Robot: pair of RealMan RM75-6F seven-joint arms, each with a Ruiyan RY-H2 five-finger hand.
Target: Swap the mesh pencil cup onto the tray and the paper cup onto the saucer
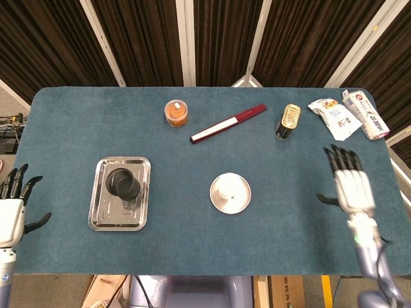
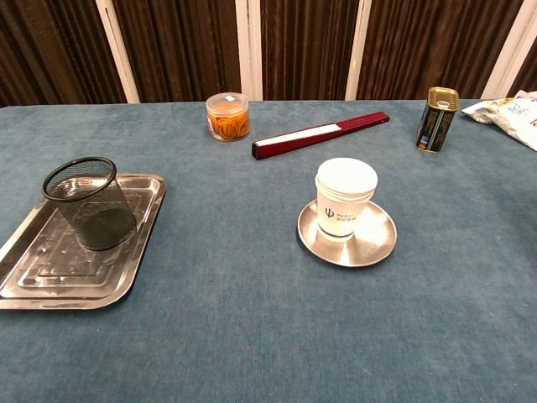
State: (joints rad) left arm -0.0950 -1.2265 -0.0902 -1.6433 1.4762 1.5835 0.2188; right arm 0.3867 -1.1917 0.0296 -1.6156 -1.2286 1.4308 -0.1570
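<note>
Both hands look alike: the right hand (image 1: 350, 187) has a white, ridged back plate with slim black fingers (image 1: 340, 158) and a black thumb. Below it runs a silvery-lavender wrist carrying a small green light. The left hand (image 1: 11, 212) shows the same white back and black fingers.
</note>
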